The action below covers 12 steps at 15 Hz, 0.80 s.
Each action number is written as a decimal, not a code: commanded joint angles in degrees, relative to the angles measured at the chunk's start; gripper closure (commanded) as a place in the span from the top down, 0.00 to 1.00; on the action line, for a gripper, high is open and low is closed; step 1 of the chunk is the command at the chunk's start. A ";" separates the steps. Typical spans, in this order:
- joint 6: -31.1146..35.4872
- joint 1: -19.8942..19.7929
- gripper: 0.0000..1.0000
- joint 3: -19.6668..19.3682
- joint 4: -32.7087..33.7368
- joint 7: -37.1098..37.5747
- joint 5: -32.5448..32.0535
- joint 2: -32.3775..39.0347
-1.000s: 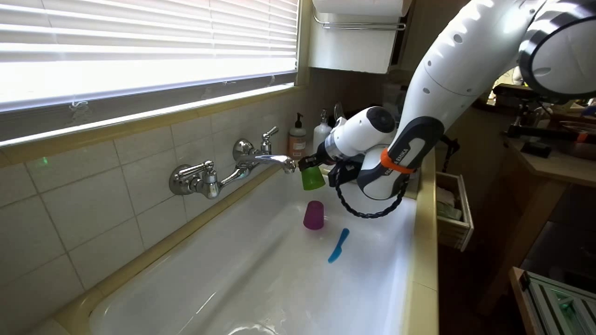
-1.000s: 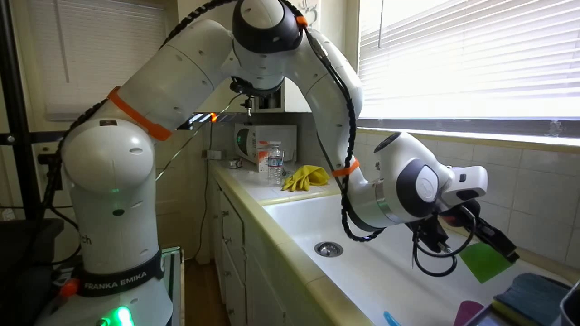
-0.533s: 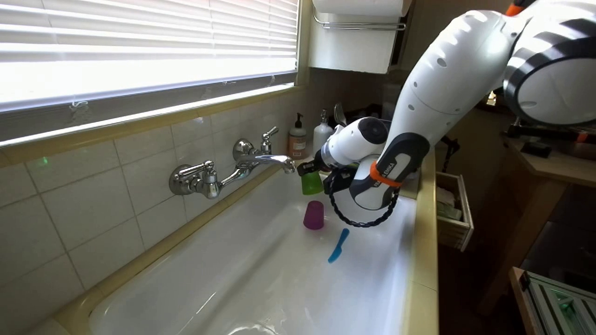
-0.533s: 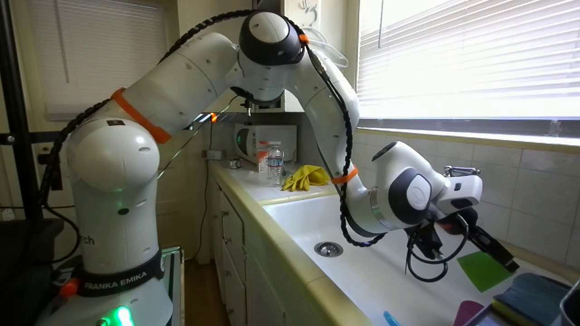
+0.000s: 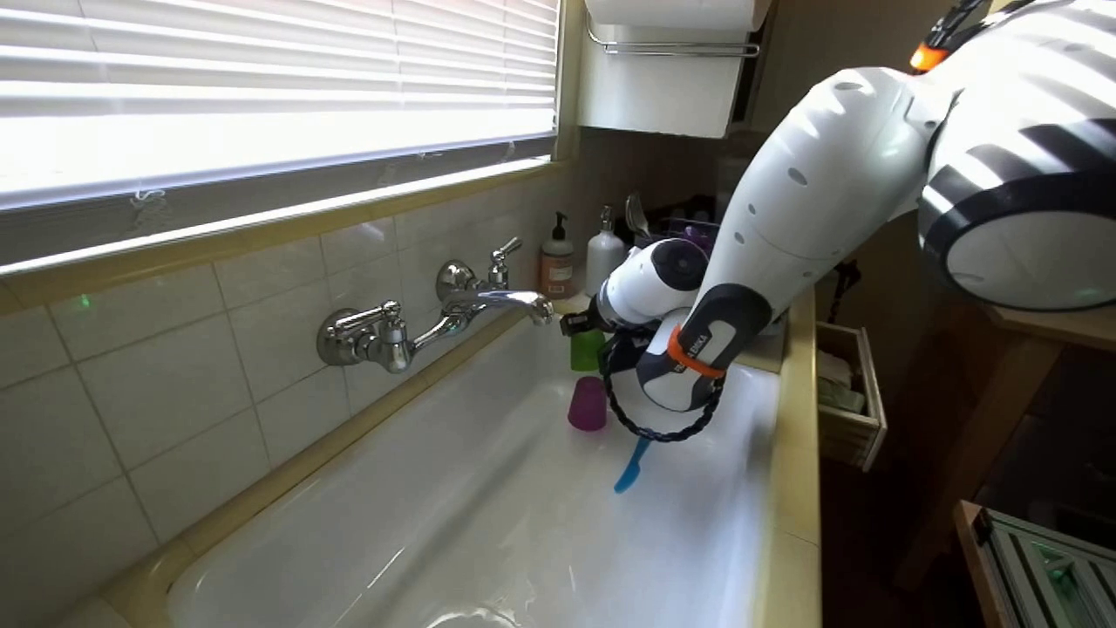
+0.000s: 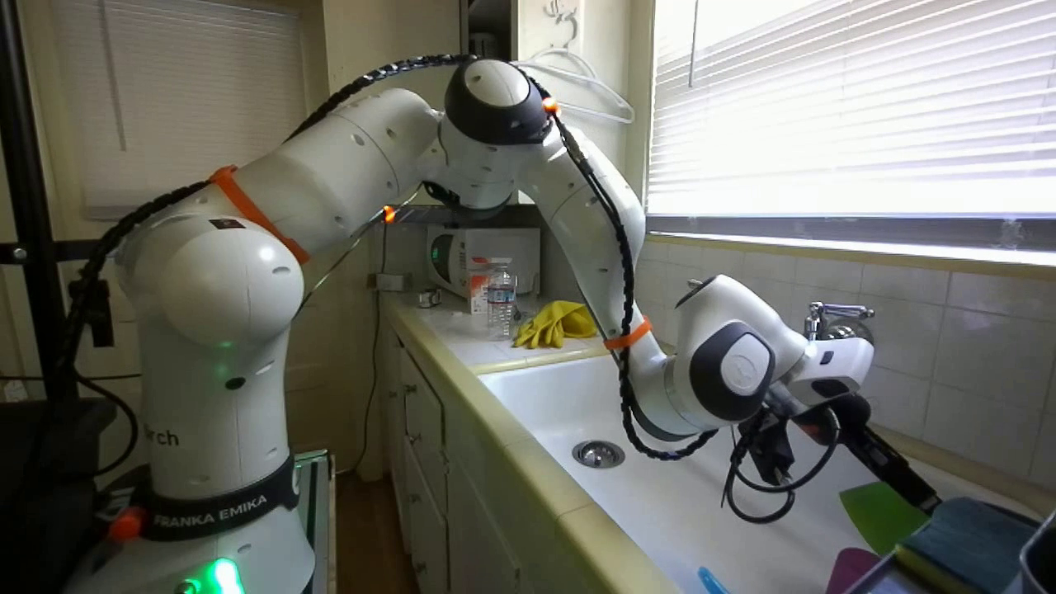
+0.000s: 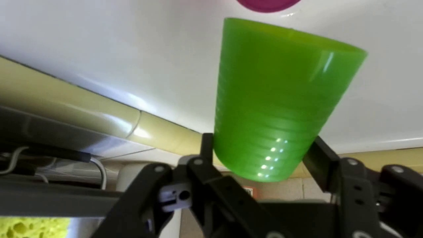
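Observation:
My gripper (image 7: 262, 143) is shut on a green cup (image 7: 284, 96), one finger against each side near its narrow base. The cup's wide mouth points away from the gripper. The cup also shows in both exterior views (image 5: 587, 351) (image 6: 881, 515), low over the far end of a white sink (image 5: 488, 523). I cannot tell if it touches the sink. A purple cup (image 5: 588, 405) is in the sink just in front of it, and its edge shows at the top of the wrist view (image 7: 269, 4). A blue knife-shaped tool (image 5: 631, 469) lies nearby, partly behind the cable.
A chrome faucet (image 5: 501, 299) juts over the sink beside the gripper. Soap bottles (image 5: 556, 266) (image 5: 603, 255) stand behind it. A blue-grey cloth-like item (image 6: 973, 536) and a rack sit by the cup. Yellow gloves (image 6: 561, 323) and a water bottle (image 6: 500, 301) are on the counter.
The arm has come down and my gripper has lowered with the green cup, nearer the purple cup. The green cup's tilt has changed; it looks more upright. The purple cup has not moved.

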 commanded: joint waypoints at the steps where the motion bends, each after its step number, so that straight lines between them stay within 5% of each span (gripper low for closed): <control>1: -2.60 1.42 0.44 1.22 2.36 -7.68 14.87 3.49; 6: -2.55 3.67 0.44 0.73 3.90 -14.18 28.06 6.63; 12: -1.26 6.80 0.44 -2.18 3.08 -10.20 27.44 9.68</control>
